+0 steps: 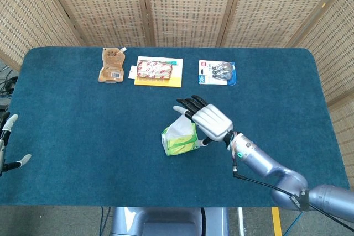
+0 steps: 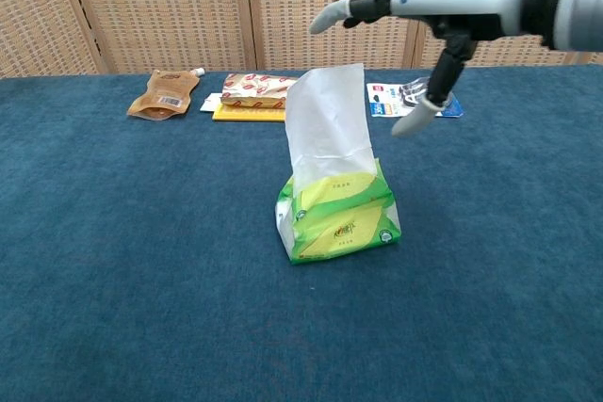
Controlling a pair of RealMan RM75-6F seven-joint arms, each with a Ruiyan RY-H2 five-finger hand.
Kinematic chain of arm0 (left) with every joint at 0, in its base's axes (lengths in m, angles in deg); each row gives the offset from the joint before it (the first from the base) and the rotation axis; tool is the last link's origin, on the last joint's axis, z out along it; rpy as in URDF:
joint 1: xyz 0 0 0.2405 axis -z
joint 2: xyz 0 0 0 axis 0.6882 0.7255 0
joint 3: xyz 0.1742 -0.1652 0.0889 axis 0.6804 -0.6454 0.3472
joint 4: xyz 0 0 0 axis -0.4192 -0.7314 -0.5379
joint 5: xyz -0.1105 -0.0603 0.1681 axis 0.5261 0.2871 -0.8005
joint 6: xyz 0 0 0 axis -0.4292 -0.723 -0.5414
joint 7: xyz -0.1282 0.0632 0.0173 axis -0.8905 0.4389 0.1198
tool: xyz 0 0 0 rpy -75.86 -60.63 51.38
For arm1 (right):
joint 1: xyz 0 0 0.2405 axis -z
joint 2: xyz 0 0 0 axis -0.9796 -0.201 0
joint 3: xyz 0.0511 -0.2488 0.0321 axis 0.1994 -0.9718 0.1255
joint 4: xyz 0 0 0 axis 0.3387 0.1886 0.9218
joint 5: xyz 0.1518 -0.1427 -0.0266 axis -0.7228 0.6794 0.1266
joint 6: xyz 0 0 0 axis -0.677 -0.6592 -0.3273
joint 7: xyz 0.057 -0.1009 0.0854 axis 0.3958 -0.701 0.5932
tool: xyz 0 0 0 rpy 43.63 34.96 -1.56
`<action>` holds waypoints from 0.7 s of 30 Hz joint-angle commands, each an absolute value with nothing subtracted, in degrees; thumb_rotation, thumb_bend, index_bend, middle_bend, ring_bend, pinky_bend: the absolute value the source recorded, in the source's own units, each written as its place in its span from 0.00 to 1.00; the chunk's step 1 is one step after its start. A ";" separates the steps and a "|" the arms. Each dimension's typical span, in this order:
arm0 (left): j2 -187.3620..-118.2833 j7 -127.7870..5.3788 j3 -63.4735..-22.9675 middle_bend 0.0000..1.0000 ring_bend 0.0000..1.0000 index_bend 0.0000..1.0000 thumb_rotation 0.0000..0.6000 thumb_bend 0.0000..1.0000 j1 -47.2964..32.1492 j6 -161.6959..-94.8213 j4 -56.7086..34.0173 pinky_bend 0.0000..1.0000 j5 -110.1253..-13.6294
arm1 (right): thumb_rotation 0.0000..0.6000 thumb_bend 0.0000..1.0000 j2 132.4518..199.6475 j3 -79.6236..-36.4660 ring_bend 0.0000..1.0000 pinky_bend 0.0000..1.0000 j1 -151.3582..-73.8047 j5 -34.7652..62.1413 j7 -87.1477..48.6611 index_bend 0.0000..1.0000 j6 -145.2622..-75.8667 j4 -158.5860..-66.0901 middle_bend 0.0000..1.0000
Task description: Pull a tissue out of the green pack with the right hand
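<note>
1. The right hand [image 1: 208, 121] hovers palm down above the green tissue pack [image 1: 180, 141], its fingers [image 2: 332, 14] spread and straight, its thumb hanging down; it holds nothing.
2. In the chest view the hand sits above the top edge of the white tissue [image 2: 327, 122], with a gap between them; the thumb hangs off to the tissue's right side, clear of it.
3. The tissue stands upright out of the slot of the pack, which rests on the blue table [image 1: 77, 120] directly under the fingertips and slightly to the left of the palm.
4. Beyond the hand, at the far edge of the table, lie a blister card of small clips [image 1: 217, 73], a red-patterned box [image 1: 154, 69] resting on a yellow packet [image 1: 165, 79], and a brown spouted pouch [image 1: 112, 65] furthest to the left.
5. The left hand [image 1: 6, 147] shows only at the left edge of the head view, well apart from the pack, fingers parted and holding nothing.
</note>
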State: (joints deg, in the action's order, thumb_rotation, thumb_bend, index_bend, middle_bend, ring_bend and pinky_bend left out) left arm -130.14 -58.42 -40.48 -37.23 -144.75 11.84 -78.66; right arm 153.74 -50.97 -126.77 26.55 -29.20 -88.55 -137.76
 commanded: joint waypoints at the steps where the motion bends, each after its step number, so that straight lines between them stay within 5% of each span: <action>1: -129.99 -58.21 -40.73 0.00 0.00 0.00 1.00 0.00 -36.87 -144.16 12.07 0.00 -78.05 | 1.00 0.00 158.46 -49.91 0.00 0.00 -129.91 21.20 -34.51 0.00 -87.34 -135.08 0.00; 5: -129.97 -57.76 -40.94 0.00 0.00 0.00 1.00 0.00 -36.54 -143.66 12.35 0.00 -77.37 | 1.00 0.10 161.19 -50.29 0.00 0.03 -131.96 17.51 -37.98 0.06 -87.65 -133.53 0.01; 7: -129.99 -57.55 -40.94 0.00 0.00 0.00 1.00 0.00 -36.45 -143.48 12.40 0.00 -77.16 | 1.00 0.21 162.31 -50.68 0.05 0.13 -132.85 16.23 -39.76 0.19 -87.90 -132.64 0.11; 13: -129.97 -57.91 -40.81 0.00 0.00 0.00 1.00 0.00 -36.52 -143.56 12.13 0.00 -77.14 | 1.00 0.69 166.72 -51.33 0.56 0.55 -134.29 13.53 -44.38 0.63 -92.41 -129.99 0.62; 21: -129.63 -58.81 -40.63 0.00 0.00 0.00 1.00 0.00 -36.57 -143.78 12.20 0.00 -77.68 | 1.00 0.77 163.89 -51.09 0.62 0.60 -131.69 18.68 -39.46 0.67 -97.67 -135.18 0.68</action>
